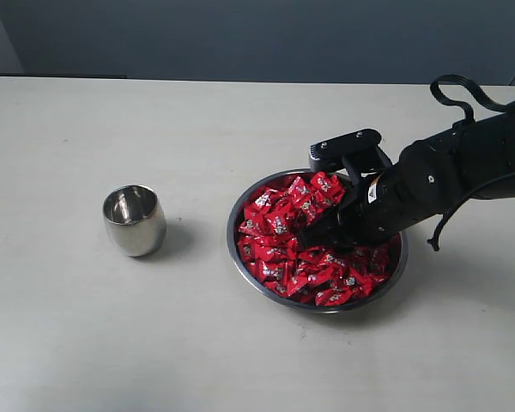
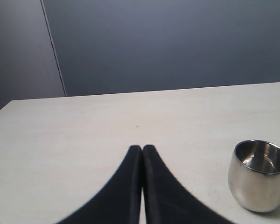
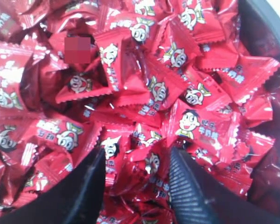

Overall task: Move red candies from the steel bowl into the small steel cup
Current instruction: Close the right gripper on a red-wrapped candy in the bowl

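1. The red candies carry a cartoon boy's face; their white characters are unreadable.
2. The right tool, jaws spread, sits in the candies heaped in the steel bowl; some lie between its fingers.
3. The small steel cup stands upright on the surface, apart from the bowl; the left tool is clenched, empty.

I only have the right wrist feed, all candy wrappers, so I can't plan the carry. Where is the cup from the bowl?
Observer: The cup stands upright on the table, left of the bowl in the outside view, well apart from it.
Operator: Anything in it?
Observer: No, it looks empty in the left wrist view.
Operator: And the left gripper?
Observer: The left gripper is shut on nothing, with the cup close by.
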Controlling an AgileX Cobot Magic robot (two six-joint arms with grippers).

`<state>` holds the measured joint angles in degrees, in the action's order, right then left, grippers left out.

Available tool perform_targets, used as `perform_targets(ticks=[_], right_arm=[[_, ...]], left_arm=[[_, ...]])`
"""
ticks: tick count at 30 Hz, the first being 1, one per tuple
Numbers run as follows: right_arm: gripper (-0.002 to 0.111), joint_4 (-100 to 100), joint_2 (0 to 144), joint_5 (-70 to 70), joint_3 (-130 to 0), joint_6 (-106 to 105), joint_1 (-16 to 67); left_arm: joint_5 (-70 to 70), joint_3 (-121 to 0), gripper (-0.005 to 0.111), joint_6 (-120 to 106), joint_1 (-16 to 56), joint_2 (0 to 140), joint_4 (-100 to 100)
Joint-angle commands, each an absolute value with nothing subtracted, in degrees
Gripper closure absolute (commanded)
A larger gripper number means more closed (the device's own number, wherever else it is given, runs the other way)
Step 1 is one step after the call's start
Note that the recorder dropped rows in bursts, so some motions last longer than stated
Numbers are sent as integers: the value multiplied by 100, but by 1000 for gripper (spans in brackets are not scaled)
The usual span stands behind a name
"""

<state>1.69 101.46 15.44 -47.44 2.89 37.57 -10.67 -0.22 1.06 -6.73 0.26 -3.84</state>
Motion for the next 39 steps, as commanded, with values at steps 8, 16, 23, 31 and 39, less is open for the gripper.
perform_targets(ticks=[8, 16, 23, 31, 39], right_arm=[[68, 137, 10354, 1549, -4776, 300, 3763], [69, 157, 10341, 1515, -4776, 300, 3763], [96, 157, 10341, 1588, -4776, 300, 3763], [98, 157, 10249, 1612, -4776, 300, 3763], [98, 157, 9757, 1623, -4776, 309, 3763]], left_arm=[[-1034, 0, 106, 113, -677, 0, -390], [-1034, 0, 106, 113, -677, 0, -390], [-1034, 0, 106, 113, -677, 0, -390], [-1034, 0, 106, 113, -677, 0, -390], [-1034, 0, 106, 113, -677, 0, -390]])
